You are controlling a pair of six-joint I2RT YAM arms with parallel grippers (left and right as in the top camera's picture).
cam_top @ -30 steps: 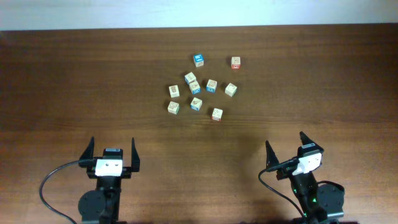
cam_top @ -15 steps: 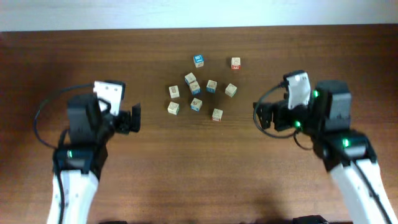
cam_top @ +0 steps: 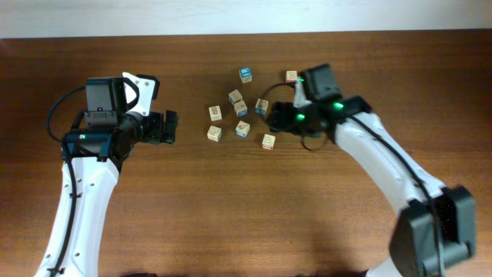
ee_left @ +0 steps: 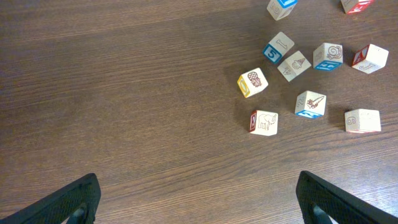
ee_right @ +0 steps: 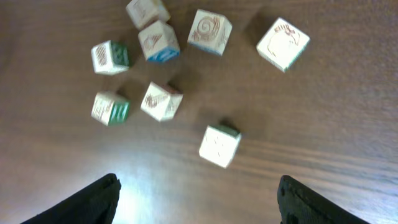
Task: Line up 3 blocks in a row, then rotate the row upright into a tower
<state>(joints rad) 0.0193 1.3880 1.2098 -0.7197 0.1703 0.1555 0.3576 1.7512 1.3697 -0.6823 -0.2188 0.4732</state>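
Observation:
Several pale-wood blocks (cam_top: 241, 108) lie loosely clustered at the table's far middle. In the left wrist view their printed faces show: an elephant block (ee_left: 263, 122), a blue "5" block (ee_left: 278, 47) and a plain-topped block (ee_left: 362, 120). My left gripper (cam_top: 168, 127) hovers open just left of the cluster, nothing between its fingers (ee_left: 81, 196). My right gripper (cam_top: 278, 118) is open over the cluster's right side. Closest ahead of the right gripper (ee_right: 198, 190) lies a green-sided block (ee_right: 219, 145). The rest are beyond it, with a spiral-faced block (ee_right: 209, 30) among them.
A blue-faced cube (cam_top: 245, 74) and a red-faced cube (cam_top: 291, 76) sit apart at the back of the cluster. The brown wooden table (cam_top: 231, 208) ends at a pale strip along the far edge. The right forearm (cam_top: 384, 165) crosses the table's right half.
Both arms left their rest at the front edge and swung towards the blocks. The right gripper reached over the cluster's right side; the left stopped just left of it.

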